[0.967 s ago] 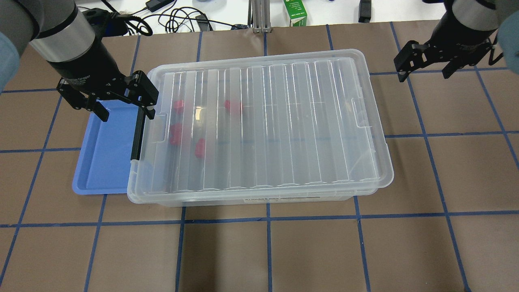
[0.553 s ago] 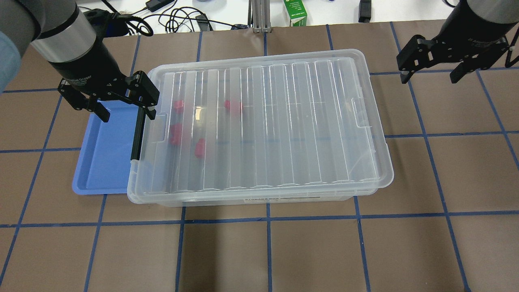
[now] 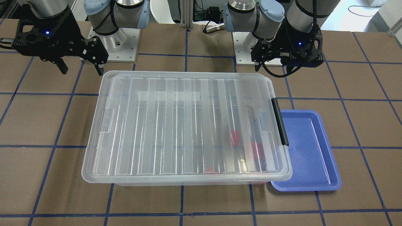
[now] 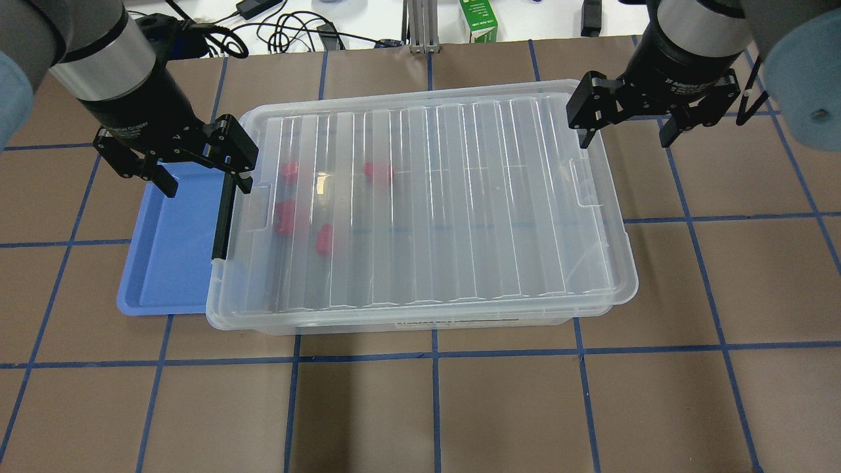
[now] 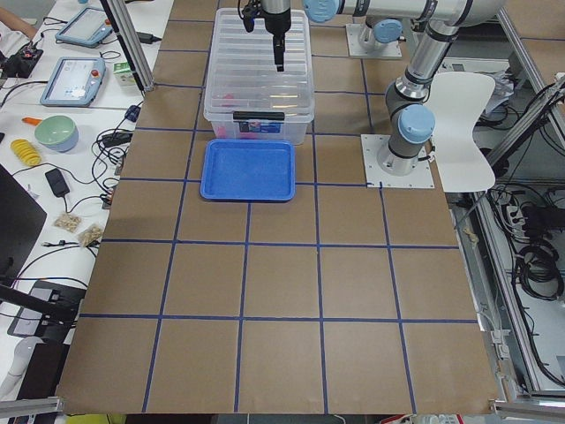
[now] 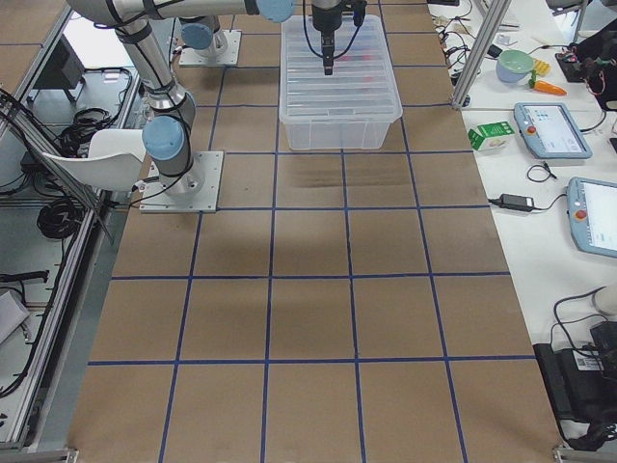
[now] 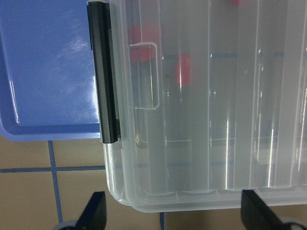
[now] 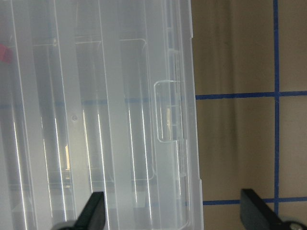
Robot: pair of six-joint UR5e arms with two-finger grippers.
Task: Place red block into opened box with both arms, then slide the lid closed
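Pictured the lid [image 4: 460, 197] lying flat across the box [image 4: 341, 323] on the brown table [image 4: 460, 407], with the red block [image 4: 324, 239] inside near the left end, blurred through the ribbed plastic among other red pieces. Found the left gripper [image 4: 205, 188], fingers spread and empty, above the black latch bar [image 4: 223, 217] beside the blue tray [image 4: 164, 276]. Caught the right gripper [image 4: 624, 141], fingers likewise apart, over the lid's far right corner.
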